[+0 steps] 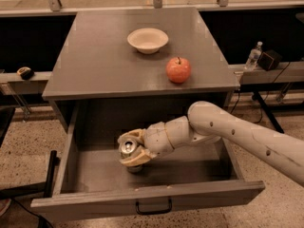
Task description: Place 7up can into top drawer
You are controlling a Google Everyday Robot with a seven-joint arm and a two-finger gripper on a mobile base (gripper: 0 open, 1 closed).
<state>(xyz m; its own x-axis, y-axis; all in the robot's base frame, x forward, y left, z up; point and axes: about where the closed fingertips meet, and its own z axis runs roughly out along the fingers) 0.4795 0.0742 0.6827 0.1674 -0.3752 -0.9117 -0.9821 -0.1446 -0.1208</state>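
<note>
While the drawer (95, 172) stands open below the worktop (109, 65), the end effector (133, 149) is inside it, toward 9 o'clock of the drawer's centre and above the grey floor. It is opening around the can (126, 147), with one finger above the can and one below. The can is tilted, its silver top and pull tab facing up and toward 9 o'clock. The fingers cover most of its body, so the label cannot be read. The can's dark lower end shows directly beneath the grasp; whether the can touches the drawer floor cannot be told.

The arm (237, 132) enters from 4 o'clock, crosses the drawer's right wall and reaches toward 9 o'clock.

The front panel (199, 196) lies at 6 o'clock, with a black handle (153, 207) at its centre.

On the worktop, a white bowl (147, 40) sits upright near the 12 o'clock edge. A red apple (178, 70) rests at 4 o'clock from the bowl, near it but apart, stem up.

Off the worktop at 3 o'clock, a bottle (253, 56) stands upright on a ledge, with a black box (270, 59) just beside it.
</note>
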